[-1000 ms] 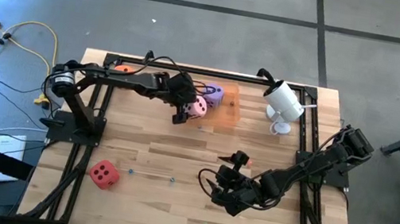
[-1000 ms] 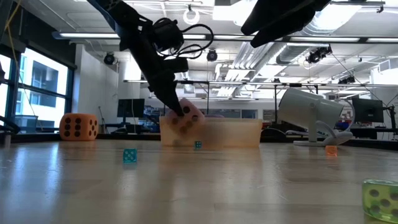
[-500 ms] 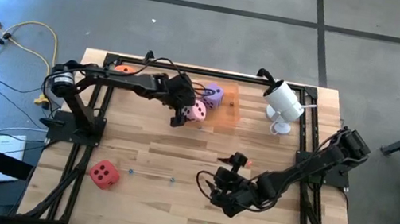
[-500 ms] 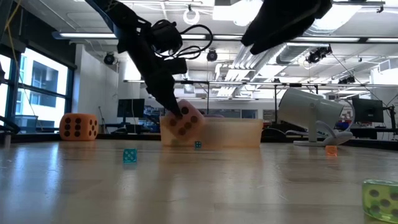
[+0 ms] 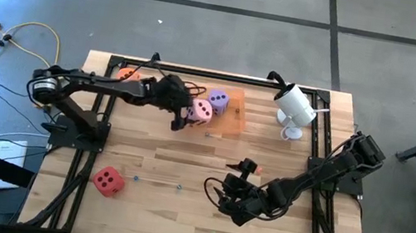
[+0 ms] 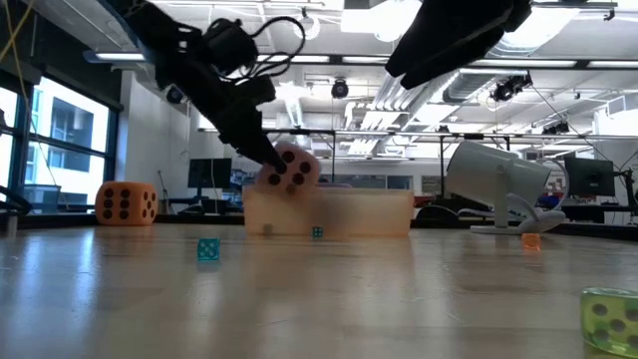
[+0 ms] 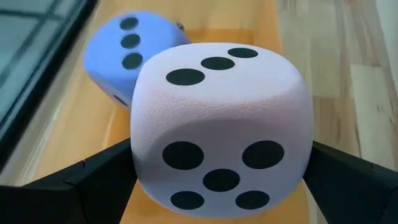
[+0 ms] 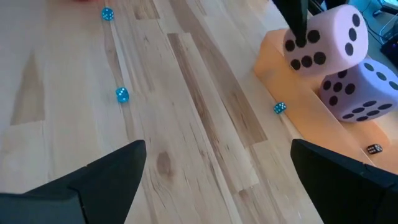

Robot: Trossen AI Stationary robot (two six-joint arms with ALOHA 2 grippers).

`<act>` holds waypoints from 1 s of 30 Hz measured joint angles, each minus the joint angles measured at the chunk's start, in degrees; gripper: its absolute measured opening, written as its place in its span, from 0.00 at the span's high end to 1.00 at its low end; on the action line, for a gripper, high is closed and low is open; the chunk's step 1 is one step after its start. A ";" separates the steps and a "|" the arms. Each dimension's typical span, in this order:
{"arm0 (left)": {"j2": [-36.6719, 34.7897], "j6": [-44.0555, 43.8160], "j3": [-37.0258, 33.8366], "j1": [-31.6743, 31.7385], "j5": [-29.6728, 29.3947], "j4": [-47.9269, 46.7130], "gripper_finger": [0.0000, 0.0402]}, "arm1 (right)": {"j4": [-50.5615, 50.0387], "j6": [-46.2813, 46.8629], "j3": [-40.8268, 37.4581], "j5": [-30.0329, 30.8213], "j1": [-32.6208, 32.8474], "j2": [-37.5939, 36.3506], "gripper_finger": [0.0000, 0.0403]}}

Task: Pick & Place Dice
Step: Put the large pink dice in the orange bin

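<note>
My left gripper [image 5: 190, 114] is wide open around the pink die [image 5: 200, 110] and holds it over the left end of the translucent orange tray [image 5: 233, 114]. The purple die [image 5: 217, 101] sits on the tray floor just beyond it [image 7: 127, 53]. The orange die [image 6: 126, 201] rests on the table by the far left corner, partly under the left arm. On the wood near the left front lies the red die [image 5: 107, 179]. My right gripper [image 5: 234, 189] hovers open over the table's middle front, away from every die. My left gripper holds the pink die [image 7: 221, 127] between its two fingers, one finger [image 7: 93, 177] on each of two opposite side faces [image 7: 146, 162]. The fingers slant down from the table's left. The die is lifted clear, above the tray's rim [image 6: 287, 168].
A white camera on a stand [image 5: 295, 107] is at the far right. Small teal dice [image 6: 207, 249] [image 8: 122, 94], a tiny orange die [image 6: 530, 240] and a translucent green die [image 6: 608, 317] lie scattered on the wood. Black frame rails border the table.
My left gripper has risen and drawn back toward the table's left, keeping its hold. The pink die, which was low at the tray's left end, is now lifted above the rim and has turned a little. The right arm has barely moved.
</note>
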 joint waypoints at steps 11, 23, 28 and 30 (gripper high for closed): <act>-1.27 -1.73 -11.62 -0.04 0.17 16.55 0.00 | 0.80 -0.47 0.00 0.02 -0.44 0.00 0.02; -4.97 -4.34 -19.42 1.11 2.10 25.67 0.00 | 0.61 -0.52 0.00 0.03 -0.44 0.00 0.02; -6.15 -4.31 -20.17 1.03 2.34 26.54 0.00 | 1.21 -0.52 0.00 3.21 -0.71 -0.02 0.02; -6.34 -4.31 -20.17 1.03 2.42 26.81 0.00 | 2.60 -0.68 0.00 8.43 -1.35 -0.02 0.02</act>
